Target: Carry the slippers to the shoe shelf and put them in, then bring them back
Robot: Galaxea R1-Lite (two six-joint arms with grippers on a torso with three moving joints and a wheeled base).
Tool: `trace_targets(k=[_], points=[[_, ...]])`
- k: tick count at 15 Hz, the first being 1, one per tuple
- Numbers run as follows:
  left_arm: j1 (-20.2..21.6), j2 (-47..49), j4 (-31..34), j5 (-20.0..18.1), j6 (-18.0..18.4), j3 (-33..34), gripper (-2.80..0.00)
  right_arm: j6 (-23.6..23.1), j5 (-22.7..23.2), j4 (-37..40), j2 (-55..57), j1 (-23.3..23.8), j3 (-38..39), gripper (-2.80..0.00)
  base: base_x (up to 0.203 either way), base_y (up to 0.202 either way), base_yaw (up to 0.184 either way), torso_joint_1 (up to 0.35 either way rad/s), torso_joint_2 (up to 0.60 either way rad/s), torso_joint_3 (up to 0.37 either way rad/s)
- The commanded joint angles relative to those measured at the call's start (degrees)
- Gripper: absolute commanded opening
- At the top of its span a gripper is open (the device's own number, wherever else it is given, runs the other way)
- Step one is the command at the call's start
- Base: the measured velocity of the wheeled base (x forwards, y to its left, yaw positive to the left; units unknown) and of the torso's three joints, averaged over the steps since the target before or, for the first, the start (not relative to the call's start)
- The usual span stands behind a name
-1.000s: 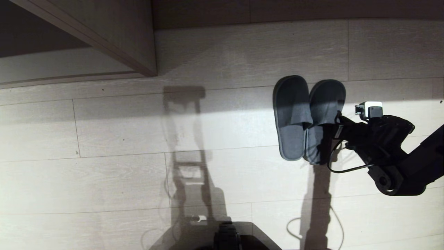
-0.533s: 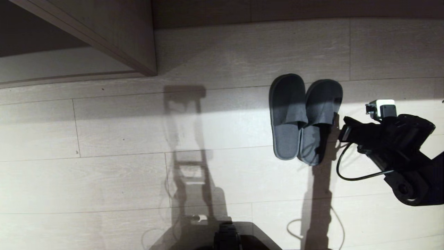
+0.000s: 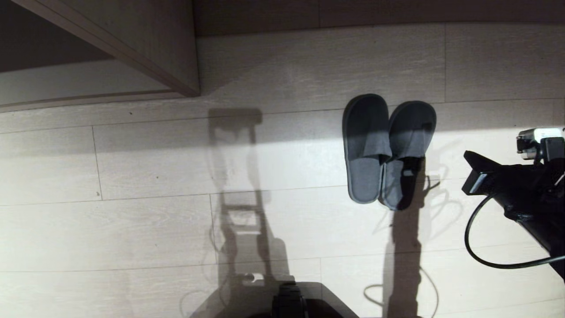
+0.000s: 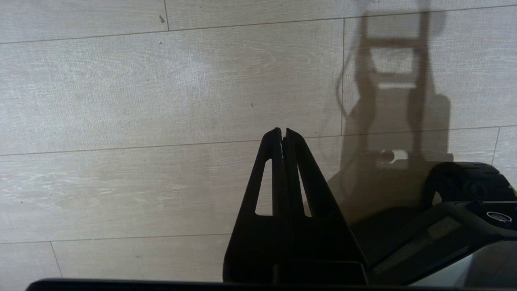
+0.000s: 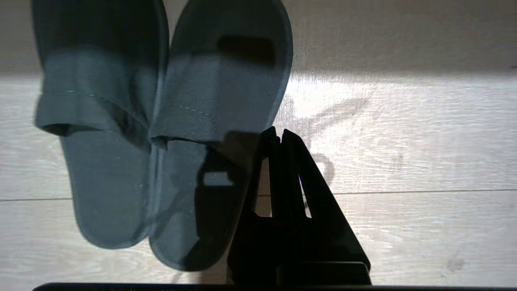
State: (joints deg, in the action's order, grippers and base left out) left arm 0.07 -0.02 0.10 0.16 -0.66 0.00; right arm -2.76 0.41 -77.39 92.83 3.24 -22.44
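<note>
The slippers (image 3: 388, 150), a dark grey pair, lie side by side on the pale floor, toes toward the far wall, the left one slightly overlapping the right. My right gripper (image 3: 468, 172) hangs to their right, apart from them, shut and empty. In the right wrist view the slippers (image 5: 161, 133) fill the upper left, and the right gripper (image 5: 279, 133) shows its tips just beside the nearer slipper's edge. The shoe shelf (image 3: 66, 84) shows its pale base board at the far left. My left gripper (image 4: 281, 131) is parked over bare floor, shut on nothing.
A taupe wood panel (image 3: 150, 48) juts out beside the shelf opening. A dark skirting (image 3: 375, 13) runs along the far wall. My base (image 3: 289, 302) sits at the bottom edge, and a black cable (image 3: 481, 260) loops under the right arm.
My right gripper has lifted, away from the right slipper it was against. The slippers shifted slightly left early on and now lie still.
</note>
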Motion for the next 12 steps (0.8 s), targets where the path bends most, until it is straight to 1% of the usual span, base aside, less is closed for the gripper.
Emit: trace_targets(k=[1, 5, 7, 9, 12], points=[[0.01, 0.02, -0.01, 0.02, -0.04, 0.00, -2.80, -0.05, 0.30, -0.28, -8.00, -0.06, 3.23, -2.80, 0.000, 0.000, 0.000, 0.000, 0.00, 0.000], [0.01, 0.02, -0.01, 0.02, -0.04, 0.00, -2.80, -0.11, 1.91, 3.78, -21.96, -0.18, 10.05, -2.80, 0.000, 0.000, 0.000, 0.000, 0.00, 0.000], [0.01, 0.02, -0.01, 0.02, -0.04, 0.00, -2.80, -0.13, 2.16, 8.53, -31.39, -0.27, 11.52, -2.80, 0.000, 0.000, 0.000, 0.000, 0.00, 0.000], [0.01, 0.02, -0.01, 0.02, -0.04, 0.00, -2.80, -0.14, 2.59, 16.26, -42.74, -0.32, 11.93, -2.80, 0.000, 0.000, 0.000, 0.000, 0.00, 0.000], [0.01, 0.02, -0.01, 0.02, -0.04, 0.00, -2.80, -0.11, 3.73, 34.87, -64.24, -0.34, 11.24, -2.80, 0.000, 0.000, 0.000, 0.000, 0.00, 0.000]])
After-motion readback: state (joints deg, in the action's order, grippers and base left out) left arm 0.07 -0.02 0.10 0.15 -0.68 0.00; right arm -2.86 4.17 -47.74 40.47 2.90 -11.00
